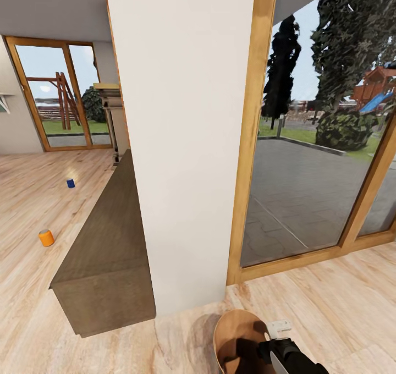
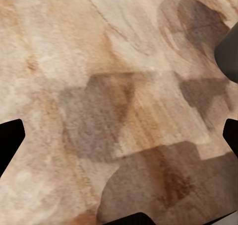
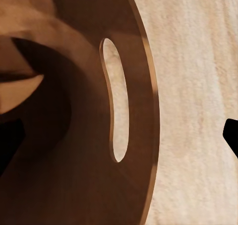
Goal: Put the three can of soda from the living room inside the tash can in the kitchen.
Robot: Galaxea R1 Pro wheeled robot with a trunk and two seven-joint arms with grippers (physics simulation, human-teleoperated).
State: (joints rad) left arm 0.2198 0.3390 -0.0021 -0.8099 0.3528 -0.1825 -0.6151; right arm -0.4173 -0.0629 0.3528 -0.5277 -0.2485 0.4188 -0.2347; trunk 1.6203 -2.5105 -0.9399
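1. Cans are seen lying well apart on the pale wood-plank floor (image 1: 33,286) in the head view: a short bright orange soda can (image 1: 46,237) stands nearer, and a short dark blue soda can (image 1: 70,183) stands farther off, towards the wood-framed glass door (image 1: 55,93) at the back. A third can is not made out.

2. Both cans are placed on the far side of a long, low, grey-brown wooden cabinet (image 1: 104,253), which runs out from the broad white pillar (image 1: 187,143) straight ahead.

3. A round brown wooden bin with a slot handle (image 3: 114,106) is seen just under the right arm (image 1: 289,355) and close before the right wrist camera. It is not yet held: the right pincer is open, with the bin's rim between its fingertips.

4. The left pincer's dark fingertips (image 2: 10,140) are seen spread far apart over bare floor, with nothing between them.

5. The step in hand is judged to be taking hold of the bin by its rim with the right pincer. The base should then be turned left and steered around the cabinet's near corner with a wide margin, so that neither arm nor bin is clipped.

6. The orange can is best taken first, being the closer; it should be approached slowly, since a light upright can is easily knocked over and rolled.
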